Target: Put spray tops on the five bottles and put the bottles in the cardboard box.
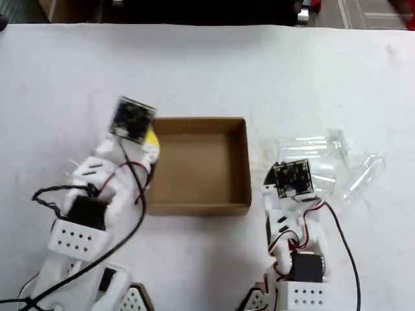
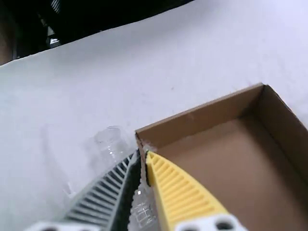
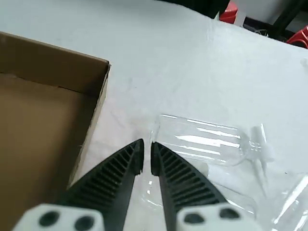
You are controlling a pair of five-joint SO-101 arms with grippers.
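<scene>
The open cardboard box [image 1: 201, 123] sits mid-table with nothing inside. In the left wrist view my left gripper [image 2: 143, 156], with one grey and one yellow finger [image 2: 178, 192], is shut at the tips right by the box's near corner [image 2: 139, 137]. A clear bottle [image 2: 109, 139] rests on the table just past the tips, and a clear piece [image 2: 140, 209] shows in the gap near the finger bases. My right gripper [image 3: 147, 156] is shut over the table beside the box wall [image 3: 94, 113]. Just beyond it lies a clear bottle [image 3: 199, 139] with a spray top [image 3: 257, 140].
Several clear bottles [image 1: 324, 159] lie in a loose heap right of the box. The white table [image 1: 214, 71] stretches bare behind the box. Both arm bases and their cables [image 1: 130, 194] crowd the front edge.
</scene>
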